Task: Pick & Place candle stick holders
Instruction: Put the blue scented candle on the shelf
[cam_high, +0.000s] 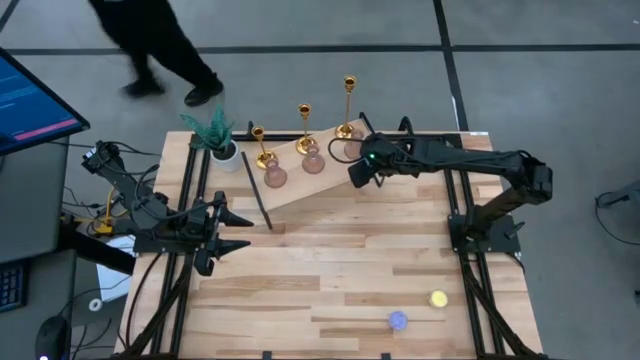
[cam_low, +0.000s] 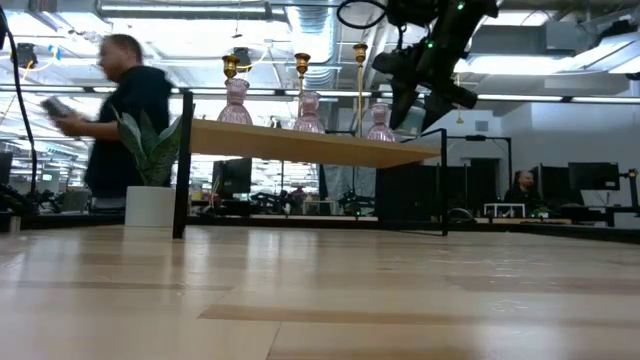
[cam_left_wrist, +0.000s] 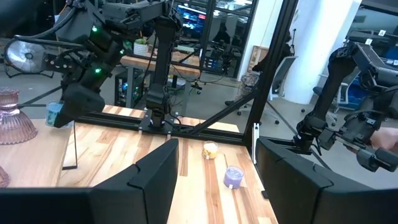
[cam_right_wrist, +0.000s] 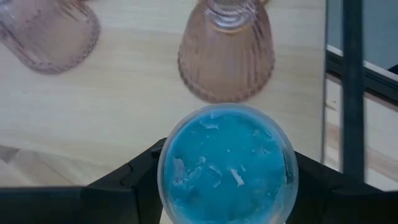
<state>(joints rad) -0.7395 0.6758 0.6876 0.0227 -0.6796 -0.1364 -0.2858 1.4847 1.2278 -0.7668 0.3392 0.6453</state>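
Note:
Three gold candlesticks (cam_high: 262, 150) (cam_high: 304, 128) (cam_high: 348, 108) and three pink bulbous holders (cam_high: 274, 176) (cam_high: 313, 160) (cam_high: 354, 148) stand by their bases on a raised wooden shelf (cam_high: 300, 190) at the table's far side. My right gripper (cam_high: 358, 172) is above the shelf's right end, beside the rightmost pink holder (cam_right_wrist: 227, 53). It is shut on a blue round light (cam_right_wrist: 227, 165). My left gripper (cam_high: 235, 228) is open and empty near the table's left edge. My right gripper pinches the blue round light by its two opposite sides (cam_right_wrist: 166, 174) between its two fingers. The fingers (cam_right_wrist: 124, 186) slant down from the table's right. The light is lifted clear above the shelf, next to the rightmost pink holder; it also shows in the left wrist view (cam_left_wrist: 55, 114).
A green potted plant (cam_high: 218, 135) stands at the shelf's left end. A yellow light (cam_high: 438, 298) and a purple light (cam_high: 398, 320) lie near the table's near right edge. A person (cam_high: 160, 50) walks beyond the far edge. The shelf's black legs (cam_low: 183, 165) stand on the table.

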